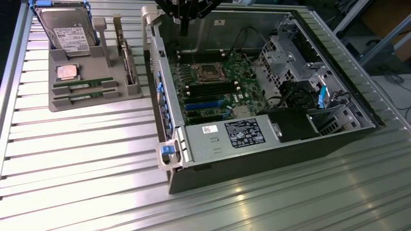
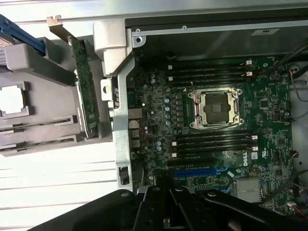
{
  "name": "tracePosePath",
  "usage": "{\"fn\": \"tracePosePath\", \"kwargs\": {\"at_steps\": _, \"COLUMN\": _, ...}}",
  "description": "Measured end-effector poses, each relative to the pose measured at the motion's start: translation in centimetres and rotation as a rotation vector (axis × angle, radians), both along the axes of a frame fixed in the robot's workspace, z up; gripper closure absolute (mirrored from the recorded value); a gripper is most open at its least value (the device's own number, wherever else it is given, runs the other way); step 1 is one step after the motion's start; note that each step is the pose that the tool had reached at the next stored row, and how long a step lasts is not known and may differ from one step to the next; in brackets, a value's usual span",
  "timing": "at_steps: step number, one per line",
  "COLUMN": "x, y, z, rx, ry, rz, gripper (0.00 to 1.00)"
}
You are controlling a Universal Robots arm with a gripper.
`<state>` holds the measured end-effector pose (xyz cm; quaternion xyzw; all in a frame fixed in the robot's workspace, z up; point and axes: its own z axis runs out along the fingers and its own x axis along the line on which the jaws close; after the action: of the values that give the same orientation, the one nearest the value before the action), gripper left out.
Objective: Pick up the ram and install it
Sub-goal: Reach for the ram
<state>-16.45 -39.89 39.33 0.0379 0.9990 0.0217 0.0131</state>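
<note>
Two ram sticks, thin green boards, lie side by side in the grey holder on the exterior view's left: one ram stick and a second ram stick just in front of it. In the wrist view they show edge-on in the holder. My black gripper hangs over the far end of the open computer case, well apart from the holder. Its fingers are shut with nothing between them. Black empty memory slots flank the processor socket.
The holder also carries a hard drive, a square silver processor and an upright expansion card. The case wall stands between holder and motherboard. A power supply and a drive cage crowd the case.
</note>
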Motion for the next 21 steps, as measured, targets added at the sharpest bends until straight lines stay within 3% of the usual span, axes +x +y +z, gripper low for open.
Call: {"fn": "tracePosePath", "kwargs": {"at_steps": 21, "x": -1.9, "y": 0.0, "z": 0.0, "rx": 0.0, "ry": 0.0, "rz": 0.0, "gripper": 0.9}}
